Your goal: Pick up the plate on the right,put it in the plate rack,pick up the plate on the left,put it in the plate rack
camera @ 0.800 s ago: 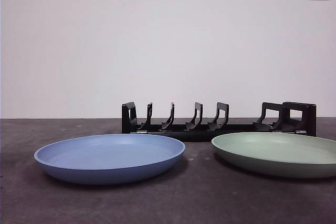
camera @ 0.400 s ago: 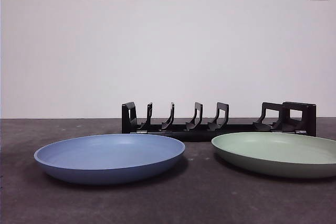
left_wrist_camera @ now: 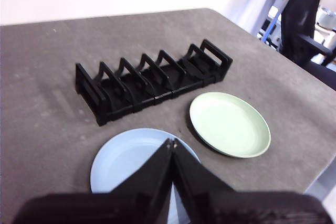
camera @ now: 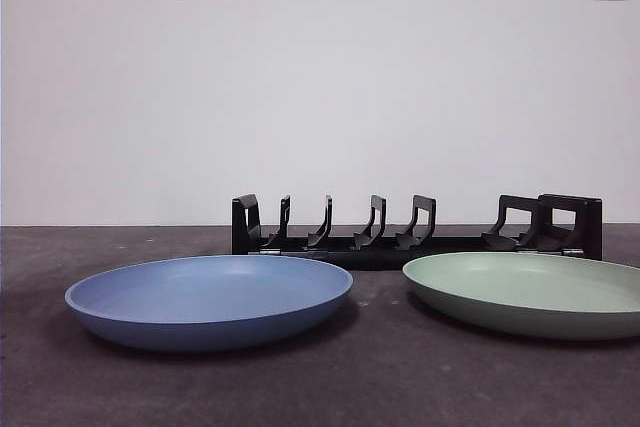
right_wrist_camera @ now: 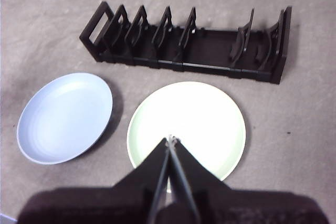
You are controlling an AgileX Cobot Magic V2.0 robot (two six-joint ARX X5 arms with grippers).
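Currently our right claw hangs clenched over the green plate, black plate rack just beyond; left claw clenched too.

Nothing has changed across the front views: the blue plate, the green plate and the rack on the table lie exactly as they did a second ago, and no arm has entered.

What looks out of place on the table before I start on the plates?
Nothing stands out. The blue plate and green plate lie flat in front of the upright, empty plate rack; both pincers hang above, shut.
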